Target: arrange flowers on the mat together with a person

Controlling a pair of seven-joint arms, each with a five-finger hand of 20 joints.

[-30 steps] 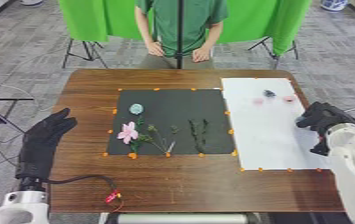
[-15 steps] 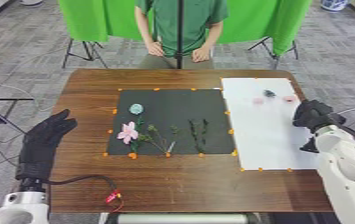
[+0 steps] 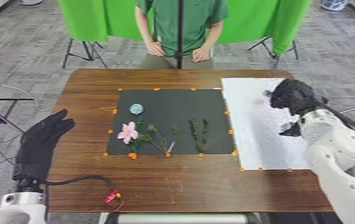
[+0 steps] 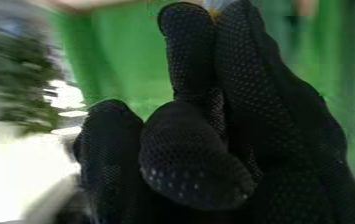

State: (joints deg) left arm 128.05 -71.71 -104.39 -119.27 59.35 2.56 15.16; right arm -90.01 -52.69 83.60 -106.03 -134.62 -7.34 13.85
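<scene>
In the head view, the right hand point(image 3: 295, 97) is over the far right part of the white sheet, with relaxed fingers, beside a small dark flower point(image 3: 268, 93) it partly covers. A faint pink bloom point(image 3: 259, 101) lies near its fingertips. On the black mat point(image 3: 169, 112) lie a pale blue-green flower point(image 3: 136, 108), a pink lily point(image 3: 128, 132), thin sprigs point(image 3: 160, 140) and dark green stems point(image 3: 197, 135). The left hand point(image 3: 42, 137) stays left of the mat, fingers straight. In the right wrist view, the right hand point(image 4: 271, 100) has extended fingers, its thumb across the palm.
The white sheet point(image 3: 258, 140) lies right of the black mat, and orange markers edge both. A cable with a red connector point(image 3: 112, 195) rests on the near left of the brown table point(image 3: 182, 182). A green backdrop hangs behind the far side.
The right hand has moved forward and to the left, from the white sheet's right edge to over its far part, covering the right-hand pink bloom. The flowers on the mat have not moved.
</scene>
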